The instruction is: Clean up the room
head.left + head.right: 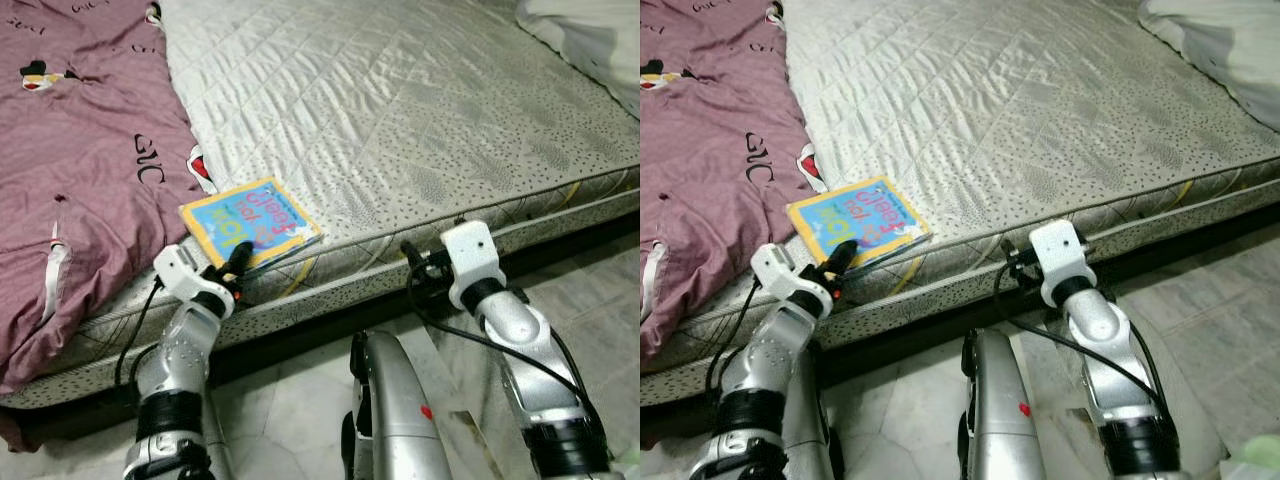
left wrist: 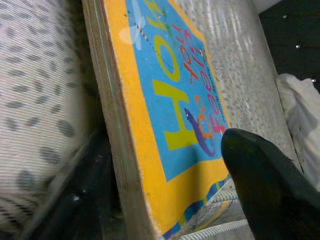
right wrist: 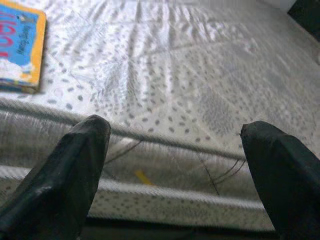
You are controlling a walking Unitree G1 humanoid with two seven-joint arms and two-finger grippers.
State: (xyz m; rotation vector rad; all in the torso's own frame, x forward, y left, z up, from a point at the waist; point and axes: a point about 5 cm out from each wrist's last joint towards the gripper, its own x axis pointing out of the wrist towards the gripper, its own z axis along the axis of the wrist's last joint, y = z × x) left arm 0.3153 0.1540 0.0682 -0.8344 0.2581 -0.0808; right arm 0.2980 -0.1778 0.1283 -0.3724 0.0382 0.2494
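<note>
I have the left gripper [image 1: 238,262] at the near edge of the bed [image 1: 420,130], its jaws open around the near corner of a children's board book [image 1: 252,222]. On the left wrist feed one black finger [image 2: 265,185] lies on the book's blue and yellow cover, while the other sits dark beneath the thick page edge, so the book is between them but not yet pinched. The book lies flat on the quilted grey mattress, at about 11 o'clock from my head camera, its near corner right at the mattress rim.

At about 10 o'clock from the book a mauve blanket [image 1: 80,170] with printed lettering covers the bed's left part and droops over the edge.

The right gripper [image 1: 412,262] hovers at the bed's front edge, at roughly 3 o'clock from the book and well apart from it; its jaws stand wide open (both fingers frame bare mattress on the right wrist feed), holding nothing. A white pillow [image 1: 590,35] lies at the far right corner, around 1 o'clock. Below the bed is a pale marble floor [image 1: 590,290].
</note>
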